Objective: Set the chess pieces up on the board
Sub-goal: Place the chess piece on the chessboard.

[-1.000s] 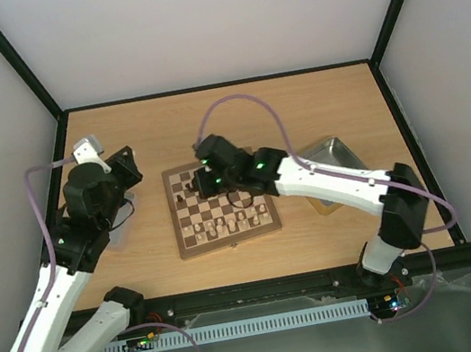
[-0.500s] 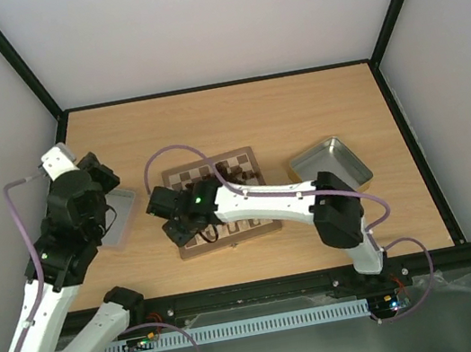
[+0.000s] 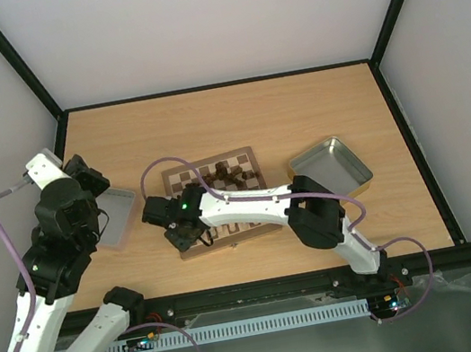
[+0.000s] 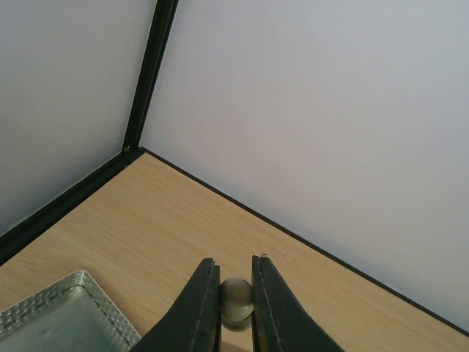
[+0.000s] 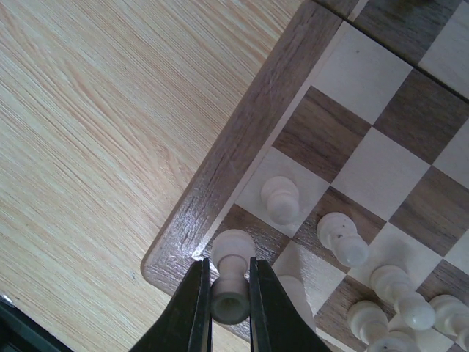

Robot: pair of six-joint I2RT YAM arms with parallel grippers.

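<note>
Top view: the right arm [image 3: 259, 204] lies across the board [image 3: 225, 233], which sits between the left tray [image 3: 113, 217] and the right tray [image 3: 329, 164]. Dark chess pieces [image 3: 231, 175] cluster at the board's far side.

Left wrist: the left gripper [image 4: 235, 273] is clamped on a pale piece [image 4: 237, 301], near the left tray's corner.

Right wrist: the right gripper [image 5: 226, 264] pinches a cream piece [image 5: 231, 282] over the board's corner square, with cream pawns [image 5: 281, 198] just beside it.

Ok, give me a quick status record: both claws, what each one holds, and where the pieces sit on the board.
left claw: shut on a pale piece, raised beside the left tray
right claw: shut on a cream piece, over the board at its near-left corner
contact with board: cannot tell
cream pieces: several on the near rows
dark pieces: bunched on the far rows
right tray: right of the board
</note>
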